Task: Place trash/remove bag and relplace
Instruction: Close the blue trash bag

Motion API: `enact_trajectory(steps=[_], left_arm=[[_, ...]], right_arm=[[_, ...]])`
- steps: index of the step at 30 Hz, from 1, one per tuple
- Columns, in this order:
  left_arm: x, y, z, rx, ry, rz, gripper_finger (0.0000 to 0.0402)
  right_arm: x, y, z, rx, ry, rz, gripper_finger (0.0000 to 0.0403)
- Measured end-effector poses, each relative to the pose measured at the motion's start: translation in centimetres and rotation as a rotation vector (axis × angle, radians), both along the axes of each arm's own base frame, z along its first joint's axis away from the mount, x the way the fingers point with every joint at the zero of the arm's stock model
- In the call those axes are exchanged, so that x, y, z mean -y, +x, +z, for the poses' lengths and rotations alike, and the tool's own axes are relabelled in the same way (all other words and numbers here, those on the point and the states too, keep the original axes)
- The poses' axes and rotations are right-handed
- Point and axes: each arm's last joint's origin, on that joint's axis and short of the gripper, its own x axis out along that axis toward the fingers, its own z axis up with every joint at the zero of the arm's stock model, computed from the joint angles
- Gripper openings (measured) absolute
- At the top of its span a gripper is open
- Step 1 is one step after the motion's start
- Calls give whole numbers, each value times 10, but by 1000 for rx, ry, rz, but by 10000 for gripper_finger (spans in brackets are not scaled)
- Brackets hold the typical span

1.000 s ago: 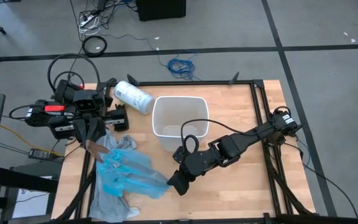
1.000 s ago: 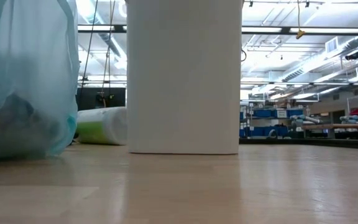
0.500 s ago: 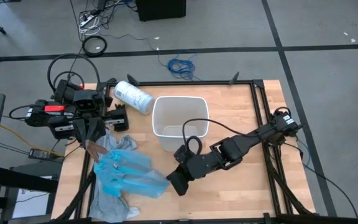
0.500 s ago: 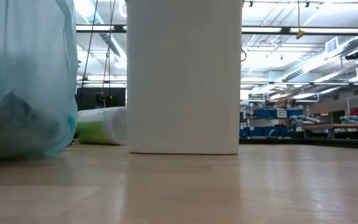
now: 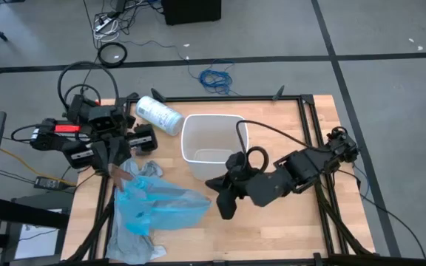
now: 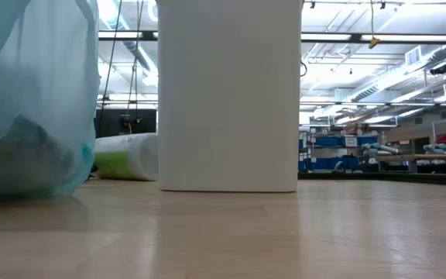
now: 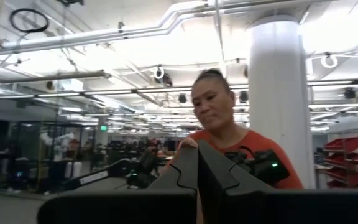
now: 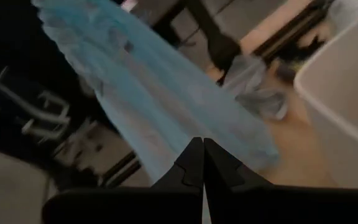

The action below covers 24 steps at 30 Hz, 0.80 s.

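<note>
Since the earlier frame: we saw the right gripper (image 5: 214,193) swing back toward the bin and the blue bag (image 5: 156,206) stretch out after it, its right end drawn further along the table.
Bag: we found it on the front left part of the table (image 5: 287,229), lying partly over a grey plastic sheet (image 5: 128,240). In the low view it filled the left edge as a blue, sagging mass (image 6: 29,101) resting on the wood, with darker contents showing through near its base.
Right gripper: its fingers were pressed together in the right wrist view (image 8: 199,163), and the bag (image 8: 160,99) lay beyond their tips, so we took them to be holding nothing. It sat just in front of the bin.
Bin: we saw the white bin (image 5: 213,144) upright at the table's middle, with no liner visible in it.
Roll: a white printed roll (image 5: 157,114) lay on its side behind the bin's left corner.
Left gripper: parked at the table's left edge (image 5: 120,151), its fingers met with something brown showing between them in the left wrist view (image 7: 197,171).
Beyond: we saw a person (image 7: 219,140) in an orange top in that same view.
</note>
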Motion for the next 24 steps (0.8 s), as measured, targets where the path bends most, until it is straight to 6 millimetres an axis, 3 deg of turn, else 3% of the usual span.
enact_trajectory(steps=[5, 9, 18, 24], left_arm=[[0, 4, -2, -39, 6, 13, 5], [0, 6, -3, -58, 9, 13, 5], [0, 5, -3, -53, 12, 11, 5], [0, 5, -3, -26, 20, 27, 5]], right_arm=[[5, -3, -26, -223, 90, 9, 10], [7, -2, -52, -395, 125, 32, 48], [6, 4, -53, -336, 136, 19, 160], [10, 7, -52, -322, 134, 3, 184]])
